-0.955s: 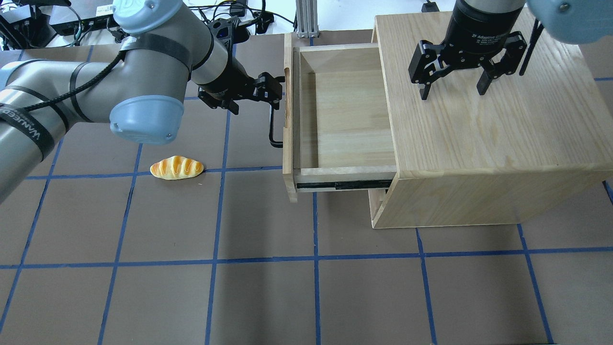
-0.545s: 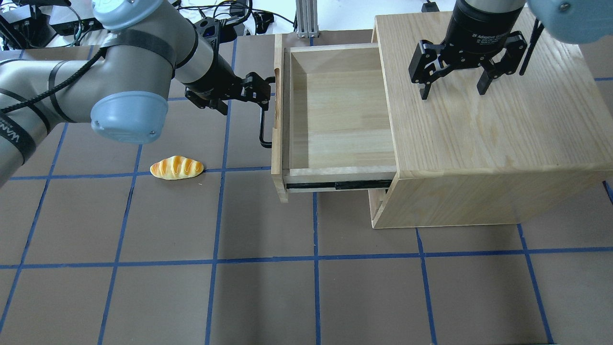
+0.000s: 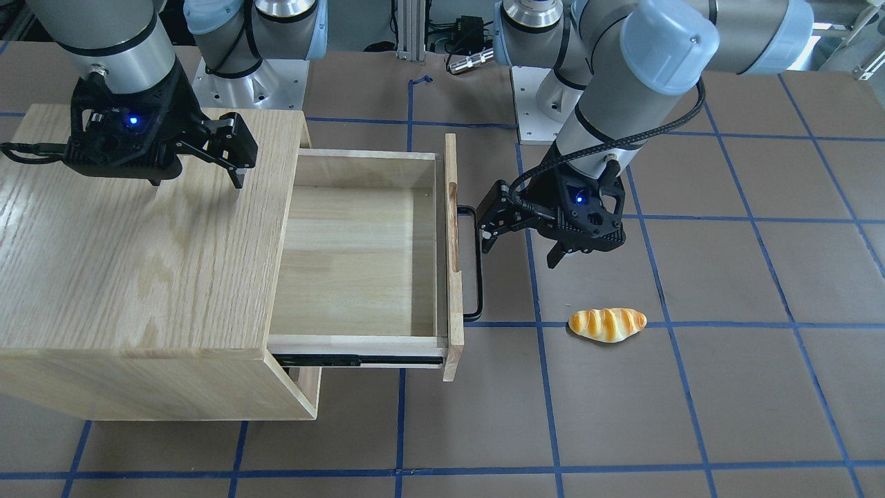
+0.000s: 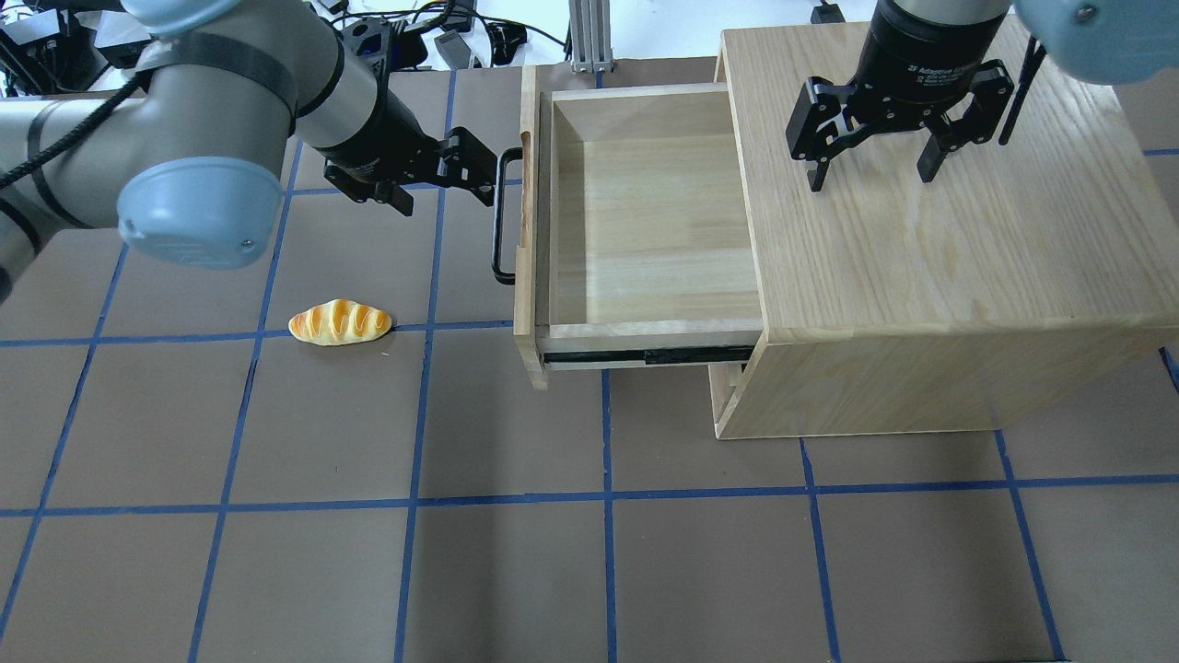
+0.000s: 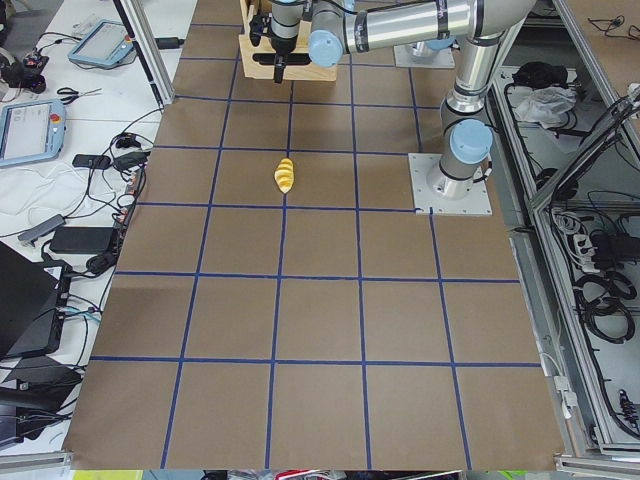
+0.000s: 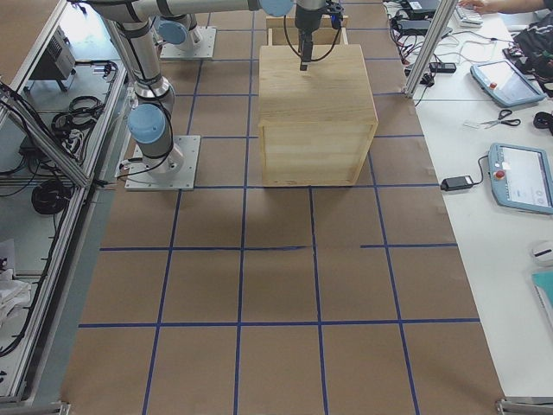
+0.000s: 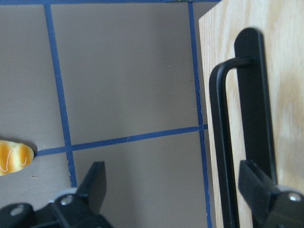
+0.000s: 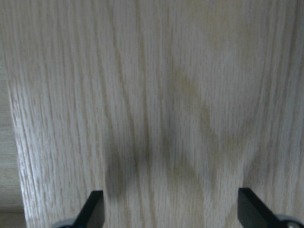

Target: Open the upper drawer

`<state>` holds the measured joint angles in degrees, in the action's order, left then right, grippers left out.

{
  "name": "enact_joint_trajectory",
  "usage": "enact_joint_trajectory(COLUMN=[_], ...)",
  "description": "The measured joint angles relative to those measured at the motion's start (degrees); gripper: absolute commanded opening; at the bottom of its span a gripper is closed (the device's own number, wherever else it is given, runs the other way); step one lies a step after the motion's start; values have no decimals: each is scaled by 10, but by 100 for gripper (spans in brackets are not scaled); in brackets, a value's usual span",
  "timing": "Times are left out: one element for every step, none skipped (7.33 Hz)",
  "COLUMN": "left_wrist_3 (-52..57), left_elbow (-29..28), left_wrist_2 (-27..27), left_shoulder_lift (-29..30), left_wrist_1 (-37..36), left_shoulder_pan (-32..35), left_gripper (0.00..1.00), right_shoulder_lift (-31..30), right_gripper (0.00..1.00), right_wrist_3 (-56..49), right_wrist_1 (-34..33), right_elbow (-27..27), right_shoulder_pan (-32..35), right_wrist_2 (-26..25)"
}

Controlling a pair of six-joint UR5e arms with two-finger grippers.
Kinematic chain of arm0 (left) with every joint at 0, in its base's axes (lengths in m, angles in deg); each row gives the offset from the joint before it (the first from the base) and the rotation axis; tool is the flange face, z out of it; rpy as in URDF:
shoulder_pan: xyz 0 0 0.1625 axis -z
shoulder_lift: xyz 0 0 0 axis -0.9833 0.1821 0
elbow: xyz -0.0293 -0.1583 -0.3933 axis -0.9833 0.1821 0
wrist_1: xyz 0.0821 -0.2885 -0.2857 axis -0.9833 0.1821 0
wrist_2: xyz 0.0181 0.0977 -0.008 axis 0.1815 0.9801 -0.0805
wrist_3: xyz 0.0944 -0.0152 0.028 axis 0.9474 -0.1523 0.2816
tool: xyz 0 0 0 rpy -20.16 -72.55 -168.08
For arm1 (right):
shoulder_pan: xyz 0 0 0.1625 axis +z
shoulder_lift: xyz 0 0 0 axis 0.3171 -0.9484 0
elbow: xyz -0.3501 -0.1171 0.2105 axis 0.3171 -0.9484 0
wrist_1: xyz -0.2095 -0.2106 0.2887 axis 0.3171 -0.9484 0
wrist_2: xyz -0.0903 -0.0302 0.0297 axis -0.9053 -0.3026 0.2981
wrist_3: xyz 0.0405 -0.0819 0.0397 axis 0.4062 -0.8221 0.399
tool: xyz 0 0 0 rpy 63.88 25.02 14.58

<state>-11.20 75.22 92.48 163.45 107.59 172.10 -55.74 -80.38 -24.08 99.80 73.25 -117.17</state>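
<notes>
— Step?
— Letting go, I judged. Out front of the cabinet [image 4: 921, 276], my left gripper [image 4: 484, 175] stood spread wide, empty, beside the handle [image 4: 496, 230]. The upper drawer [image 4: 645, 230] hung far out of the cabinet; above the cabinet, my right gripper [image 4: 870, 180] gaped empty.
— Next?
— Backing clear.

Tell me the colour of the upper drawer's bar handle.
The handle is black; the overhead exterior view shows it best.

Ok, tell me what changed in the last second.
The upper drawer slid further out, toward the robot's left, drawn by the left hand, which now sits open just off the handle. Right hand, cabinet and bread roll stayed put.
</notes>
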Motion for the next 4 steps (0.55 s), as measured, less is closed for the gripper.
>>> enact_joint_trajectory(left_wrist_3=[9, 26, 35, 38], left_elbow=[-12, -28, -46, -60], left_wrist_2=[1, 6, 32, 74], left_shoulder_lift=[-17, -36, -53, -67], left_wrist_1=[42, 92, 136, 167], left_shoulder_pan=[-15, -33, -46, -51], left_gripper=[100, 100, 100, 100], right_shoulder_lift=[0, 0, 0, 0], right_gripper=[100, 100, 100, 100], right_wrist_3=[0, 0, 0, 0], right_wrist_1=[0, 0, 0, 0], right_elbow=[0, 0, 0, 0], right_shoulder_pan=[0, 0, 0, 0], right_wrist_2=[0, 0, 0, 0])
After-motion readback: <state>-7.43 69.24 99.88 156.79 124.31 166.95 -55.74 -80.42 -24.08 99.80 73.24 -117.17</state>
